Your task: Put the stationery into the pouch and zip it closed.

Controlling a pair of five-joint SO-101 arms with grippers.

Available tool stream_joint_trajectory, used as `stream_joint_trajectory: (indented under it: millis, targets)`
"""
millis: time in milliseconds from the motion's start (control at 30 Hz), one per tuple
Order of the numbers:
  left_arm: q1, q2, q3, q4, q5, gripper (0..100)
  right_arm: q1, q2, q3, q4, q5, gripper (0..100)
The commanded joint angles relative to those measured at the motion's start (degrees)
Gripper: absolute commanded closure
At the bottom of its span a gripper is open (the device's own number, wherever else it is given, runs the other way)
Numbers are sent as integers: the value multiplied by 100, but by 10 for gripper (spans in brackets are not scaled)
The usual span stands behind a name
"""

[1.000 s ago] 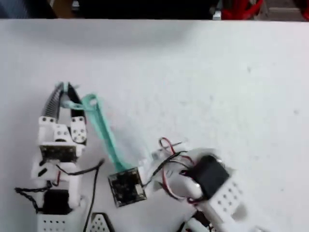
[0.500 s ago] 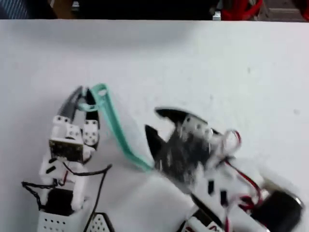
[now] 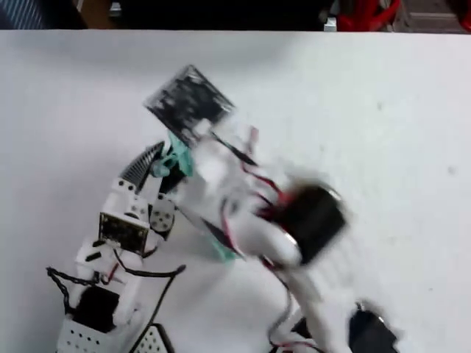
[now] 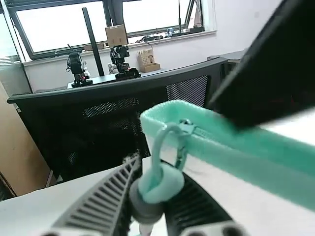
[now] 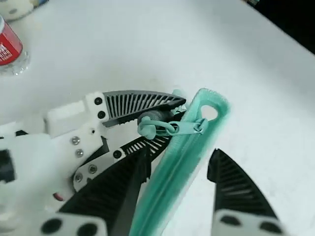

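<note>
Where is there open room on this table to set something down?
The table's right half is mostly bare, and so is the strip along its far edge. It is crowded left of centre: the left hand pinches the zipper pull of the teal pouch, with the right hand open astride it.

A white table point(image 3: 383, 110) spreads under everything, with something red point(image 3: 364, 13) just past its far right edge and a clear bottle with a red label point(image 5: 9, 46) standing on it. Beyond the table is a black mesh chair back point(image 4: 113, 123). Farther off, a sill below wide windows point(image 4: 59, 19) holds a cardboard box point(image 4: 116, 35) and a wooden pen holder point(image 4: 146, 61).
</note>
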Motion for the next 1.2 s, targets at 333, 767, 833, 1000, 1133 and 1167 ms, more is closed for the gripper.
stream_joint_trajectory:
  millis: [333, 767, 833, 1000, 1133, 1167]
  targets:
    - [4, -48, -44, 105, 53, 958, 268, 277, 580, -4, -18, 847]
    - [-1262, -57, -563, 1284, 1565, 734, 3055, 602, 1011, -1455, -62, 978]
    - [-1270, -57, -501, 1266, 1565, 736, 3407, 760, 1143, -1569, -35, 978]
    - [-1279, -57, -114, 897, 1538, 739, 4549, 1059, 1574, -1719, 229, 978]
    - [-1270, -57, 167, 545, 1530, 772, 5051, 1156, 2444, -1727, 1407, 978]
    - [-1244, -57, 237, 448, 1530, 772, 5077, 1156, 2725, -1736, 1635, 978]
